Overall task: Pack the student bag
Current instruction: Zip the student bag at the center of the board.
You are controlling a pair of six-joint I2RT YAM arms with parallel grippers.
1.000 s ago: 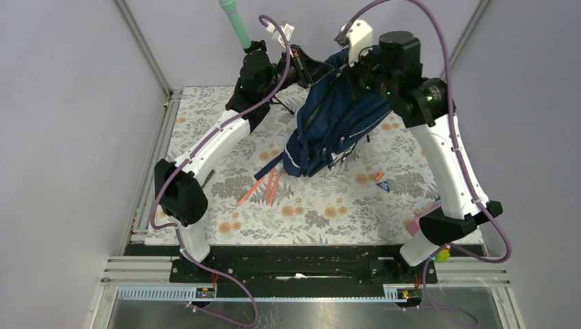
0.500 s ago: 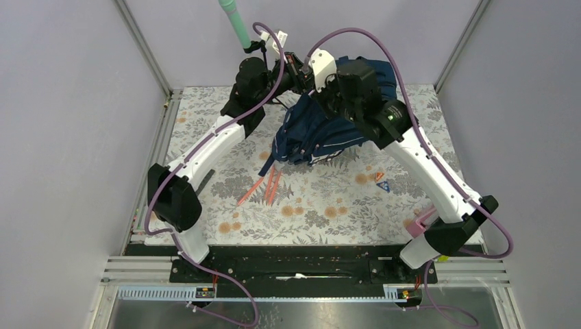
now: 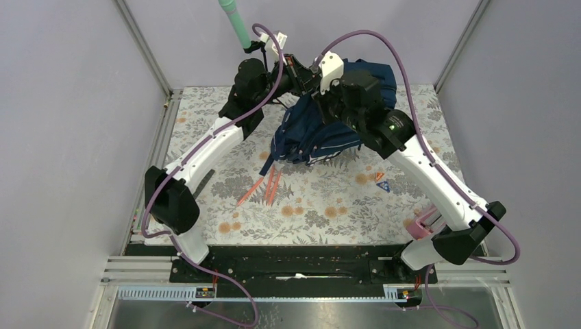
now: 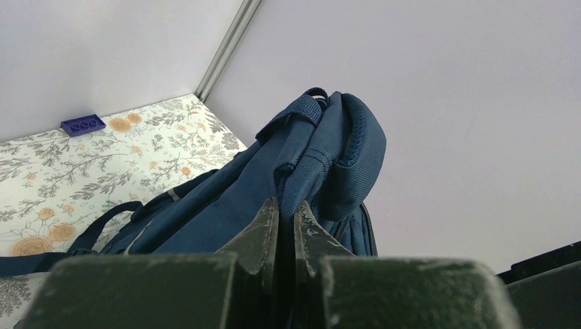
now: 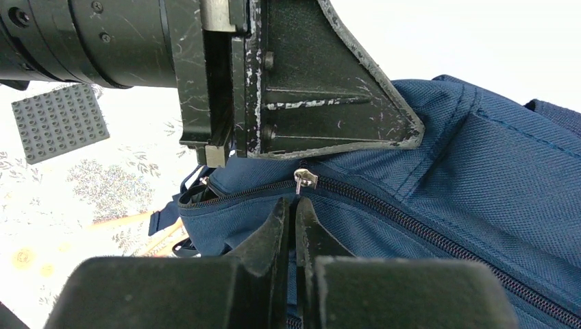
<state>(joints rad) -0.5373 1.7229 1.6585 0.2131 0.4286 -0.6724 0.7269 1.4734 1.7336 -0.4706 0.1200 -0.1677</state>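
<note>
- student bag (image 3: 305, 137): navy, held up between both arms over the far centre of the floral mat (image 3: 329, 205); contents hidden.
- left gripper (image 4: 286, 207): clamped on the bag's top fabric.
- right gripper (image 5: 290, 204): fingers pressed together, tips at the zip pull (image 5: 305, 179); hold on it unclear.
- Zip right of the pull: closed.

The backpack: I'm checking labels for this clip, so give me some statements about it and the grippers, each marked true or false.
1. The backpack lies flat on the table. False: the left gripper holds its top up.
2. The right gripper's tips are at the zipper pull. True.
3. Orange sticks lie on the table near the backpack. True.
4. The left gripper is wide open. False: its fingers are pinched on the fabric.
</note>
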